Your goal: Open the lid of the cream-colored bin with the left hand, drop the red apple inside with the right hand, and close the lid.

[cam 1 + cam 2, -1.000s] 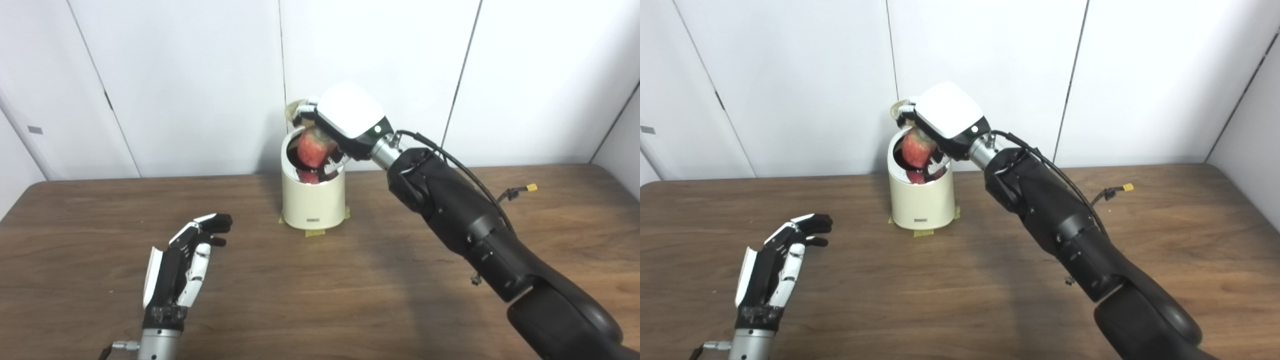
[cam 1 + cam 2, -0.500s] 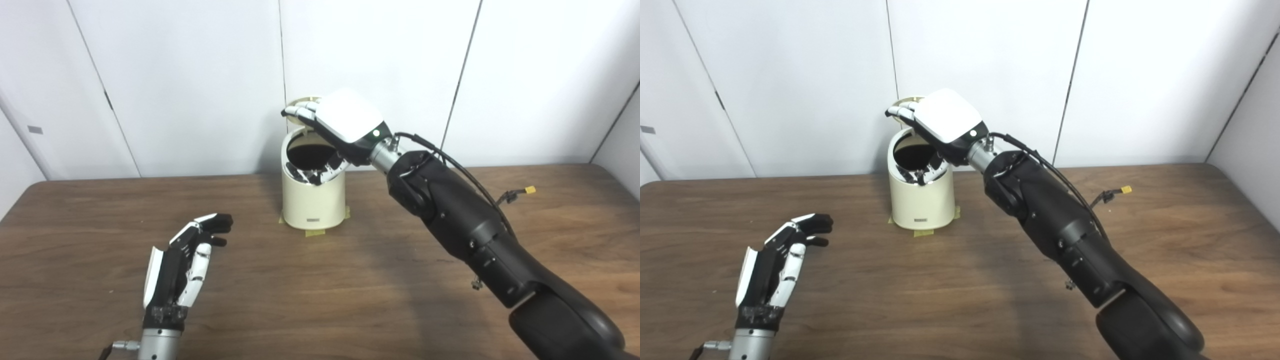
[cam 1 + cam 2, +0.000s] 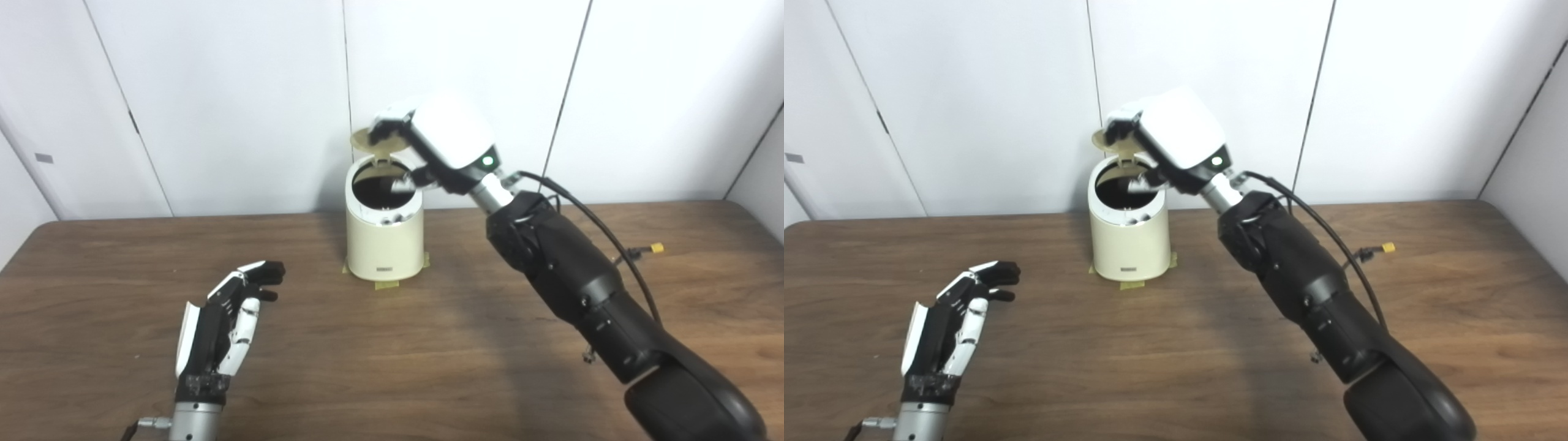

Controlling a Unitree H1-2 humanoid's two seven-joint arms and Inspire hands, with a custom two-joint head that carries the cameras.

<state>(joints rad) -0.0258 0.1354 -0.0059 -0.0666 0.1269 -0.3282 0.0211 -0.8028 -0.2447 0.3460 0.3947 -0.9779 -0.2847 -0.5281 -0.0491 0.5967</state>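
Cream-colored bin point(image 3: 384, 245) stands open, lid point(image 3: 375, 138) raised, interior dark.

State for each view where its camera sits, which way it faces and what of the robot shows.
Left eye view: on the head, looking down at the table and bin; left hand and right hand show.
Right eye view: beside it, further right; same arms.
Shared: open lid, white wall.

A lab test booth — bare white panel walls point(image 3: 233, 92), brown wooden table point(image 3: 429, 343).
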